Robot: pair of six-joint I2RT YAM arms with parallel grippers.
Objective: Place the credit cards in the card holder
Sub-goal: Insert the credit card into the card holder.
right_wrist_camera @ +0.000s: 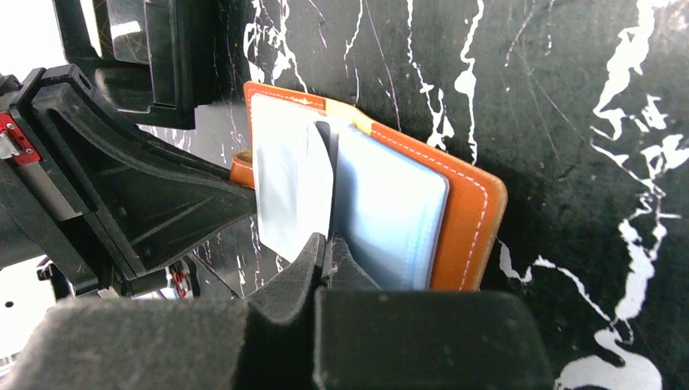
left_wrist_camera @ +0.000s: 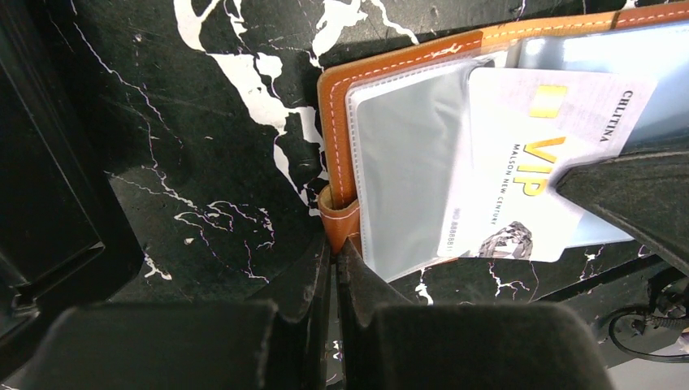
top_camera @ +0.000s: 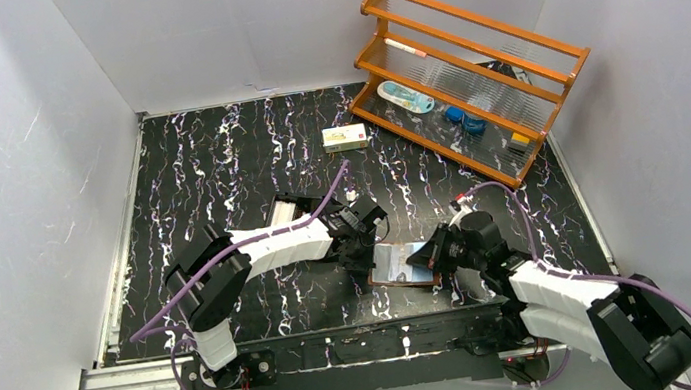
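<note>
1. Left gripper (left_wrist_camera: 333,248): fingers pressed together, pinching the snap tab (left_wrist_camera: 340,218) directly at its tips.
2. Brown leather-look folding card holder (left_wrist_camera: 406,55): lies open on the black white-veined tabletop (left_wrist_camera: 203,162), just ahead of both grippers and between them.
3. Right gripper (right_wrist_camera: 327,248): fingers pressed together, pinching the near edge of item 4.
4. White plastic VIP credit card (left_wrist_camera: 520,138): tilted across the holder's clear pockets and overhanging its edge.
5. Pale blue card (right_wrist_camera: 390,203): in a pocket just right of the right fingertips.
</note>
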